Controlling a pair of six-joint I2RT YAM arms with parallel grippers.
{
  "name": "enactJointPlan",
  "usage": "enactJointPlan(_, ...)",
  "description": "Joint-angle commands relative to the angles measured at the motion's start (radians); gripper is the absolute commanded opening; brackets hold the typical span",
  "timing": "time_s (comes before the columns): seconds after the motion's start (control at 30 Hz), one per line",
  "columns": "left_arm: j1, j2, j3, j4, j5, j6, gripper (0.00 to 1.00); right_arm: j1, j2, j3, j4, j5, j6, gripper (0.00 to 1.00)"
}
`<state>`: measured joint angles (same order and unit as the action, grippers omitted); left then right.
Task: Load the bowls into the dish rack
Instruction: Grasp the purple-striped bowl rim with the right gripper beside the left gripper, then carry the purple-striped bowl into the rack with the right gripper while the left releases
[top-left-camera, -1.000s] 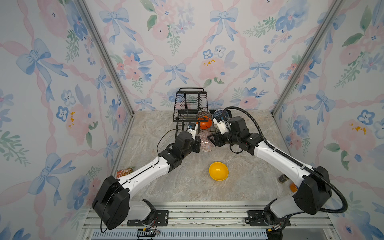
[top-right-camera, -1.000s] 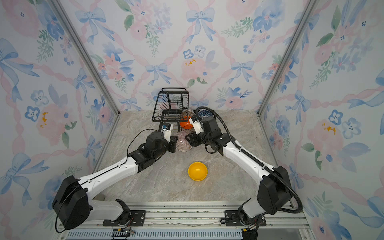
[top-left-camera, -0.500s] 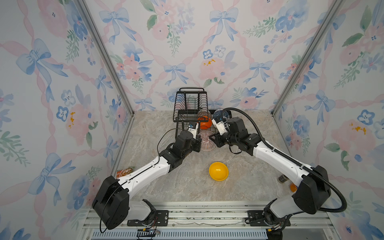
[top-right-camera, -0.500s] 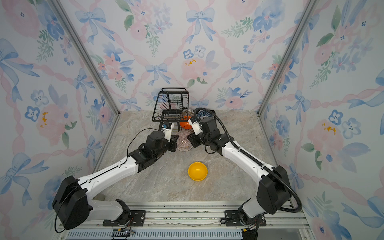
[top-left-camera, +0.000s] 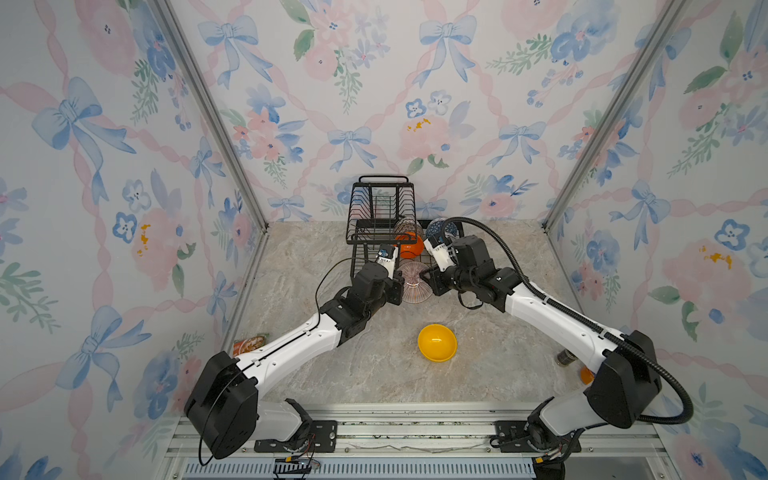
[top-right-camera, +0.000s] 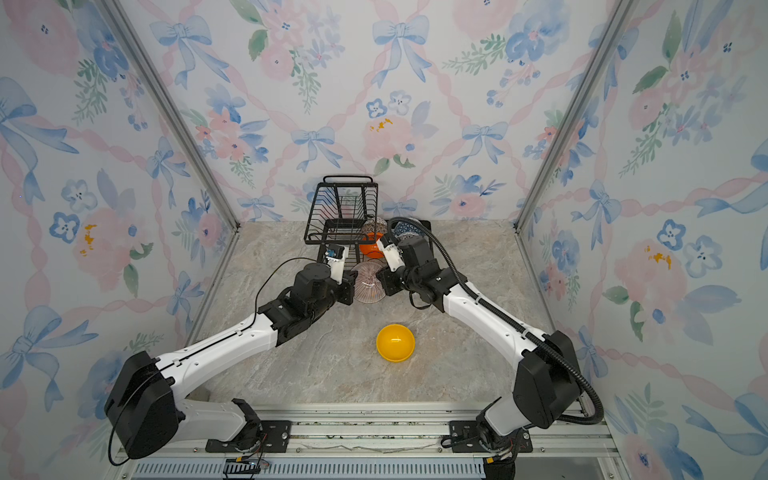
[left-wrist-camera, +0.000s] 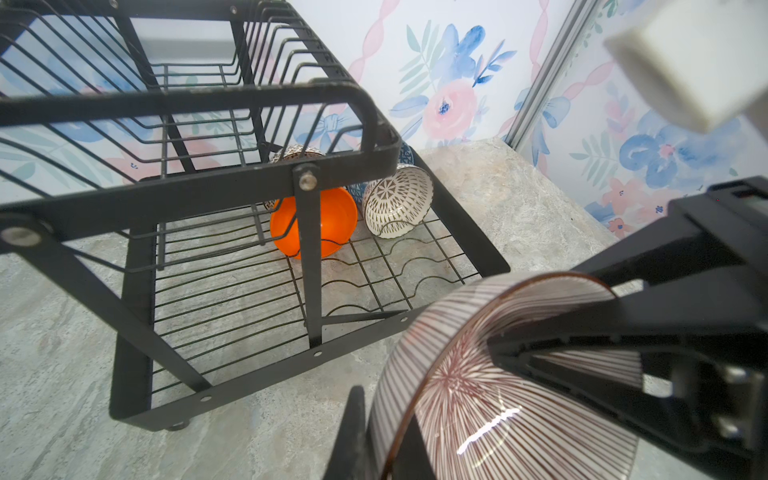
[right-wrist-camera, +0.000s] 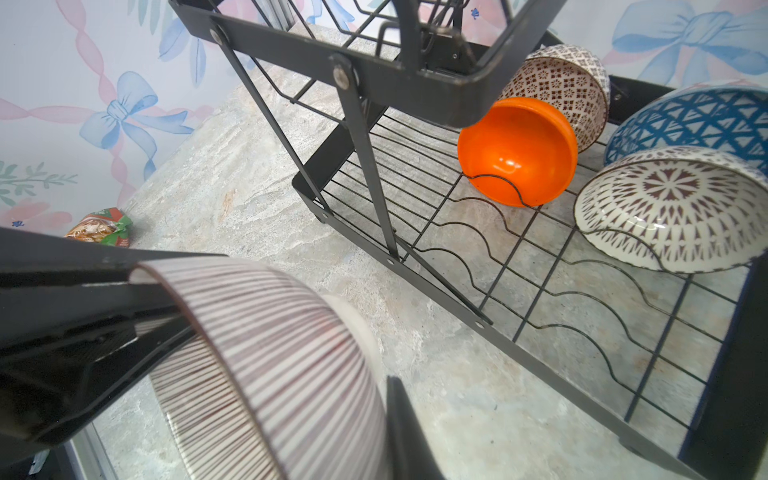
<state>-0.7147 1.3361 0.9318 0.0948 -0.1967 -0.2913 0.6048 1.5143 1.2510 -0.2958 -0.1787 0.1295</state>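
Right pincer (top-left-camera: 427, 277) closed, apparently on striped bowl (top-left-camera: 411, 289) rim.

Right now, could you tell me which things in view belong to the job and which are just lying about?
For the job: dish rack, striped bowl, yellow bowl on the table, and orange bowl, lattice bowl, blue bowl, mosaic bowl in the rack.
Lying about: snack packet; can, partly hidden.
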Motion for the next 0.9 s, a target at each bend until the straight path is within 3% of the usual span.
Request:
enactJointPlan(0.0,-0.015,-0.028,0.032,0.003,0.098,0.035,0.11,0.0,-0.018,-0.009,0.013,-0.018,0.004,0.0)
enactJointPlan(0.1,-0.015,-0.029,0.042,-0.025,0.113,0.054,0.27,-0.002,-0.02,-0.007,0.001,0.004,-0.005,0.0)
enactJointPlan(0.5,-0.007,-0.077,0.036,-0.097,0.088,0.087,0.66,-0.04,-0.044,-0.015,-0.025,0.054,-0.055,0.0)
enactJointPlan(0.73,0.028,-0.084,0.021,-0.145,0.081,0.074,0.94,-0.05,-0.062,-0.048,0.012,0.185,-0.203,0.0)
enactJointPlan(0.87,0.057,-0.085,0.015,-0.16,0.101,0.066,0.98,-0.047,-0.063,-0.053,0.05,0.235,-0.289,0.0)
